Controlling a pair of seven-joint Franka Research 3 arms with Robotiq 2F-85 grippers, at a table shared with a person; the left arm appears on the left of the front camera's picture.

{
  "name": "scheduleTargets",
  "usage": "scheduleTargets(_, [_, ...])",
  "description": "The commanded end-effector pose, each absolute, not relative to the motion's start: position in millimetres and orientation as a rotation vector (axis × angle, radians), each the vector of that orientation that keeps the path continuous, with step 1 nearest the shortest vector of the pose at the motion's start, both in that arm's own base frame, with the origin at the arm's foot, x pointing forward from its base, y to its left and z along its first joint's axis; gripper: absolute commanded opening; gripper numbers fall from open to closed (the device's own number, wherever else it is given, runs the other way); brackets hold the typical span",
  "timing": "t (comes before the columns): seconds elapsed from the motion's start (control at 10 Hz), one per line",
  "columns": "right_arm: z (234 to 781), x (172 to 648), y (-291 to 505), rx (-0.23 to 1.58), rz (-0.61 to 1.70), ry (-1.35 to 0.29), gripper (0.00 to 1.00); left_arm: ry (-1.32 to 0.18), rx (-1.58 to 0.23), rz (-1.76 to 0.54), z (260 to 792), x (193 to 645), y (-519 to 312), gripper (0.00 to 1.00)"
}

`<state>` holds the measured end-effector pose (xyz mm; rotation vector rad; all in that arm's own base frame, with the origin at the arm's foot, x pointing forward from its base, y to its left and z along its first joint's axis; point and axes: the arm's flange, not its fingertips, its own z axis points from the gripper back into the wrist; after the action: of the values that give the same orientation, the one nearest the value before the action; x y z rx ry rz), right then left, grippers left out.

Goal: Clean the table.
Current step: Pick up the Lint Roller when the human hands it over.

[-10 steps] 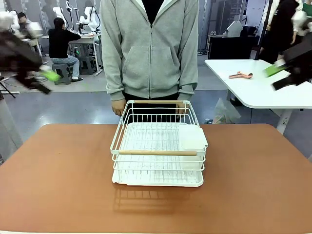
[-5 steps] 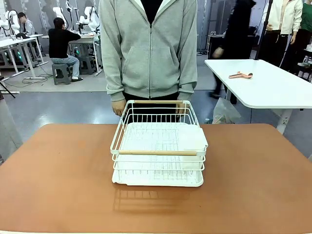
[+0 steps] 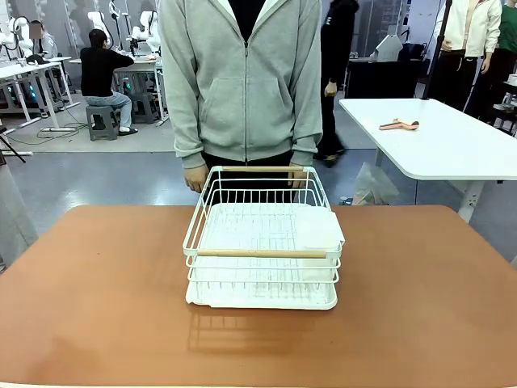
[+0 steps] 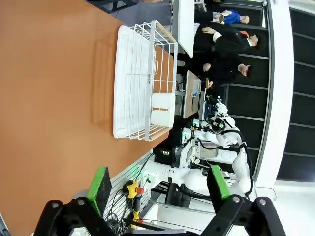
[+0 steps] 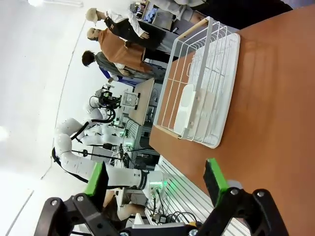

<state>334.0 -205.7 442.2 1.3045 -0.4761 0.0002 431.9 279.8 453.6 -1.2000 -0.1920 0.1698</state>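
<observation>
The table (image 3: 97, 299) has its long axis running left to right before the person, with a white wire rack (image 3: 262, 242) at its middle. The left gripper (image 4: 158, 183) and the right gripper (image 5: 154, 178) are both spread, holding nothing.

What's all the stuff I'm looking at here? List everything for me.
table: one, reddish-brown, foreground.
wire rack: one, white with wooden handles, mid-table.
holder: one, white, inside the rack's right side.
white table: one, far right.
pinkish object: one, on the white table; too small to identify.
person: one, grey hoodie, behind the rack.
left tool: black, green pads, open, empty.
right tool: same, open, empty.
</observation>
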Motion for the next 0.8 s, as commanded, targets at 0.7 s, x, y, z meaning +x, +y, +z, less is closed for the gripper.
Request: scheduleTargets(0.7, [437.9,332.4,-206.2,1.319,-0.005,-0.474,1.0,-0.192,-1.2,0.17,453.6,431.9,279.8,1.0])
